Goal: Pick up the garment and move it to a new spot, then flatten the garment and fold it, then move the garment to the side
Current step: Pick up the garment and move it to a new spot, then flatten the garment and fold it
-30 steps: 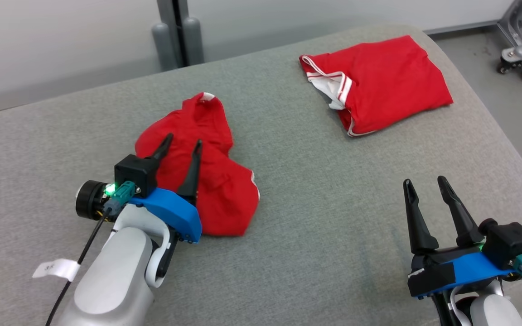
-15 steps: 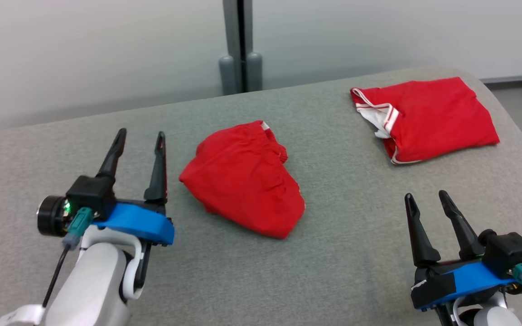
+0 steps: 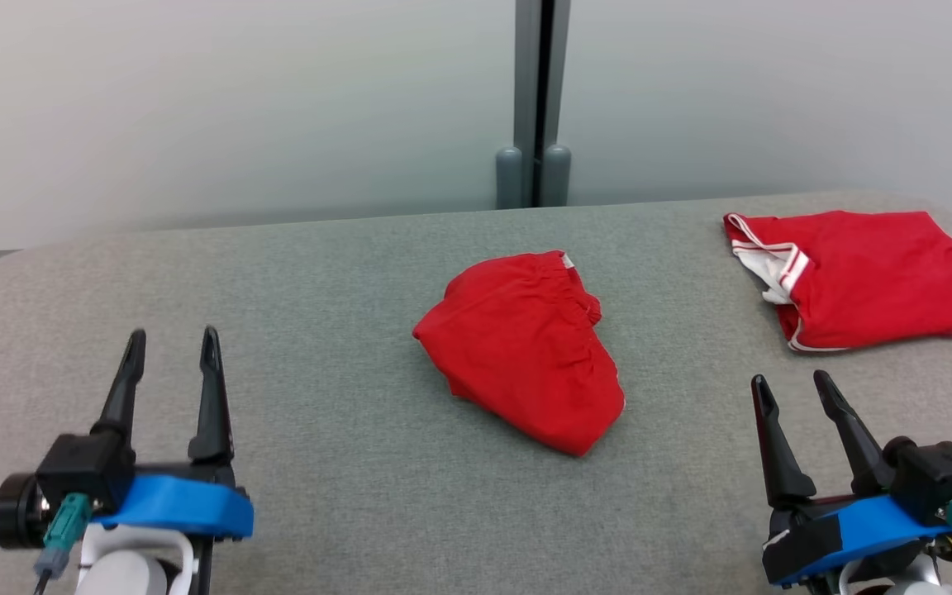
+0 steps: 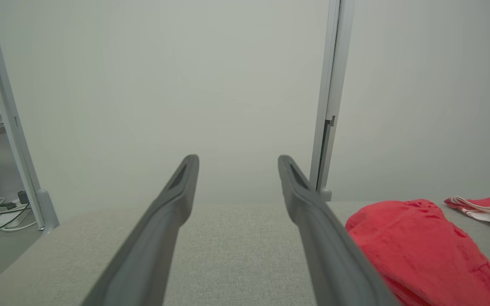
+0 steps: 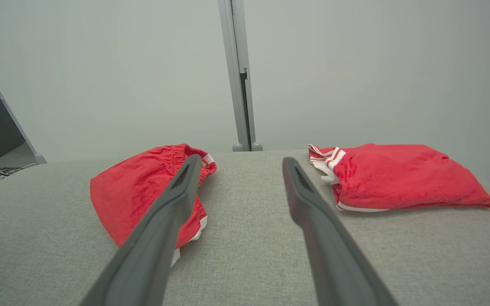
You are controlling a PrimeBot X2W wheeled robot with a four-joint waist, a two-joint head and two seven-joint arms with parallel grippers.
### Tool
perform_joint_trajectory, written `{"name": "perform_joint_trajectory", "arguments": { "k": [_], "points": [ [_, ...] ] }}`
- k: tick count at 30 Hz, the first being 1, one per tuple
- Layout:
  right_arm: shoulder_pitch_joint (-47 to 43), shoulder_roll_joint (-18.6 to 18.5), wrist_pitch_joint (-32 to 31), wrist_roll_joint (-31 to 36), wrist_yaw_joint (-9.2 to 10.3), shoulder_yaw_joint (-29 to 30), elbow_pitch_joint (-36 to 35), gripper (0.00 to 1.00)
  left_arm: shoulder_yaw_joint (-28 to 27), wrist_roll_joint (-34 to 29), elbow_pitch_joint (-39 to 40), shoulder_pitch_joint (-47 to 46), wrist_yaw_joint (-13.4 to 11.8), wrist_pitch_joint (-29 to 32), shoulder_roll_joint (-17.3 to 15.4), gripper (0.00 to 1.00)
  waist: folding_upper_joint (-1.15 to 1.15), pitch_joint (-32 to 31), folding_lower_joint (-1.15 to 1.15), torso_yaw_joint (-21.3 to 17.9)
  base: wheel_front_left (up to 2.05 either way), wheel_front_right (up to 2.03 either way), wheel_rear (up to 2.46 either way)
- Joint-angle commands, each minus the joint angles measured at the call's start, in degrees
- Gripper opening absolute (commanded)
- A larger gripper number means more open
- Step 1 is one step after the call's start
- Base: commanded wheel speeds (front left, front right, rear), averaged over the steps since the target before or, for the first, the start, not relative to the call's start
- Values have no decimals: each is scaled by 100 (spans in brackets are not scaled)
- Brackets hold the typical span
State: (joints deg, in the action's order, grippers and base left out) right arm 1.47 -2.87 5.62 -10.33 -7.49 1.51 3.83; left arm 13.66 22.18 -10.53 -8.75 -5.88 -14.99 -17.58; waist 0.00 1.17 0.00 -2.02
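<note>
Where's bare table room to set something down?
Widest bare patch: the grey fabric table left of the crumpled red garment, beyond the open left gripper. A second strip runs along the near edge between the grippers. Crowded: far right, folded red white-trimmed garment just beyond the open right gripper.

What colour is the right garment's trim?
The trim is white with red stripes; best in head view.

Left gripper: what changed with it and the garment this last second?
The left gripper let go of the crumpled garment and drew back toward the robot, open and clear of it. The head view also swung round. The right gripper stayed open; the folded garment lay untouched.
</note>
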Motion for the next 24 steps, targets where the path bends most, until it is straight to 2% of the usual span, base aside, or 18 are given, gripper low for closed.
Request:
{"name": "perform_joint_trajectory", "arguments": {
  "k": [1, 12, 24],
  "points": [
    [-101, -4, -5, 8, -1, 11, -31, 100, -12, 0, 25, 100, 27, -24, -35, 100, 0, -18, 0, 30, 0, 0, 0],
    [-334, -4, -108, 52, -1, 42, -115, 100, -130, 191, 216, 846, 45, -25, -68, 100, 0, -162, 0, 246, 0, 0, 0],
    [-441, -5, -186, 13, -1, 86, -158, 100, -107, 239, 440, 1022, -57, 63, -119, 100, 0, -201, 0, 258, 0, 0, 0]
  ]
}}
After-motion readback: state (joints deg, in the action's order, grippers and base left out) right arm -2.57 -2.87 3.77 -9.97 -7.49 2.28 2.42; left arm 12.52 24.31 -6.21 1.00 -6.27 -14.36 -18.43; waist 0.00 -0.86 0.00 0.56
